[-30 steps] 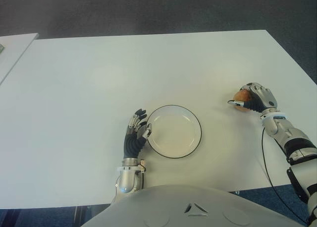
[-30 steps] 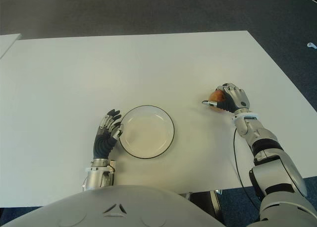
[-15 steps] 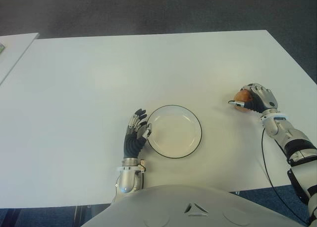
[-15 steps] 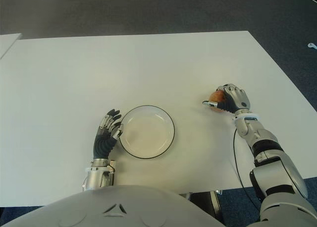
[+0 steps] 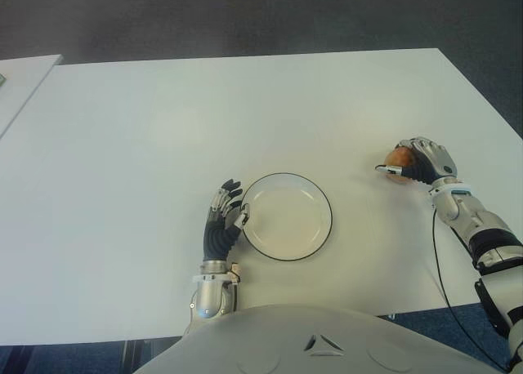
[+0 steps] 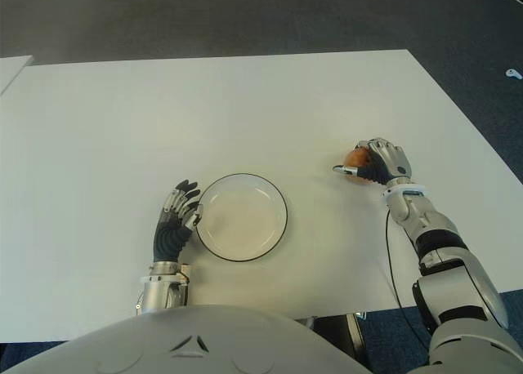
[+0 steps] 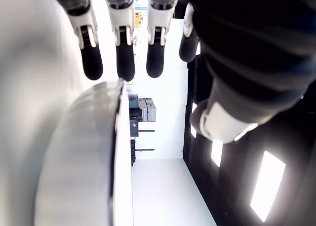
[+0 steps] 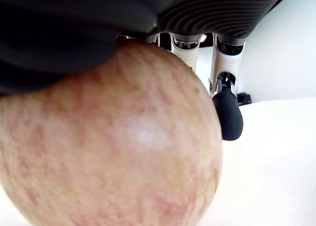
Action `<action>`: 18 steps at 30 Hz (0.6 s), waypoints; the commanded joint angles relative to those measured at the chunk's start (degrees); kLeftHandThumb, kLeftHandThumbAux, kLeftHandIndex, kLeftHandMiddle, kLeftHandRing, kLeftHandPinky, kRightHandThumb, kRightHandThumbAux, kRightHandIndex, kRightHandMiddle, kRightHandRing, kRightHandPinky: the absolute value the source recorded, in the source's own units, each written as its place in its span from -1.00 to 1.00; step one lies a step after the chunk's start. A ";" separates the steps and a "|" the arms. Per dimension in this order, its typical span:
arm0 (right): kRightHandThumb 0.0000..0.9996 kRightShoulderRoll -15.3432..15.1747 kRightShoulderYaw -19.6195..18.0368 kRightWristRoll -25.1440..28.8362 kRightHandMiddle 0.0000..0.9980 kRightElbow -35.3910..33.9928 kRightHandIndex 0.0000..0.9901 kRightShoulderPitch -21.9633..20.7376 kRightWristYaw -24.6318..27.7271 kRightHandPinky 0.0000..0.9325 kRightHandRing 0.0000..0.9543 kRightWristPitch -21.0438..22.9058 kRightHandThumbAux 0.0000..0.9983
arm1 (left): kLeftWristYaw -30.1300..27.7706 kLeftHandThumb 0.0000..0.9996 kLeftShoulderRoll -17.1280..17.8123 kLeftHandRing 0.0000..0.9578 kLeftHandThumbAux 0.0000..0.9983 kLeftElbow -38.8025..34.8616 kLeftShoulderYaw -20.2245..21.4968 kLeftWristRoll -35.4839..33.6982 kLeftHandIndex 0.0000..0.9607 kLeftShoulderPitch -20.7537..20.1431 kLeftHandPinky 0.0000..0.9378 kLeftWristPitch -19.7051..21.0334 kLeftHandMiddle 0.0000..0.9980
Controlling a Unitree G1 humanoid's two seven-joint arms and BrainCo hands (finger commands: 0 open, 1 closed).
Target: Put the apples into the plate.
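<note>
White table point(image 5: 163, 113), seen from the head cam looking down. Round white plate point(image 5: 320, 193) w/ thin dark rim near the front edge, roughly centre, nothing in it.

Right hand point(image 5: 425, 162) out on the right side of the table, well apart from the plate. Fingers curled over a reddish-yellow apple point(image 5: 398, 158), wrapping it from above and from the far right side, thumb poking out toward the plate side. Only a slice of the apple showing past the fingers in the eye views. Wrist cam confirms the grip: apple point(image 8: 108, 142) fills most of the shot, pressed up against the dark palm, one fingertip showing at its side. Apple bottom looks down at table level, but can't tell for sure whether touching the surface or just clear of it. Right forearm point(image 6: 425, 227) runs back toward the front-right table edge, thin black cable alongside.

Left hand point(image 5: 225, 219) just beside the plate on its left, palm facing the rim, fingers straight and relaxed, pointing away from the body, gripping nothing. Thumb right at the rim; touching or not, can't tell. Left wrist cam: four dark-tipped fingers point(image 7: 91, 63) hanging loose and spread, plate rim point(image 7: 118, 152) close by as a pale curve w/ a dark edge line.

Only one apple visible anywhere. Dark carpet point(image 5: 245, 15) beyond the far edge, corner of a 2nd white table point(image 5: 20, 76) at far left.
</note>
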 commanded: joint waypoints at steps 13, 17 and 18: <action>0.44 0.93 -10.28 5.23 0.67 -29.21 -0.11 8.09 8.07 0.78 0.73 6.88 0.42 | 0.01 -0.64 -0.93 -0.57 0.46 1.19 0.87 0.40 -0.71 -0.04 -0.51 1.61 -0.63; 0.44 1.51 -13.10 5.65 0.69 -41.10 -0.11 11.41 10.91 0.80 0.75 10.00 0.42 | 0.09 -0.64 -0.87 -0.55 0.46 1.61 1.01 0.48 -0.71 -0.26 -0.48 1.20 -0.62; 0.44 1.66 -13.54 5.69 0.69 -42.91 -0.11 12.05 11.45 0.80 0.75 10.33 0.42 | 0.14 -0.64 -0.83 -0.55 0.46 1.63 1.02 0.59 -0.71 -0.29 -0.48 1.18 -0.61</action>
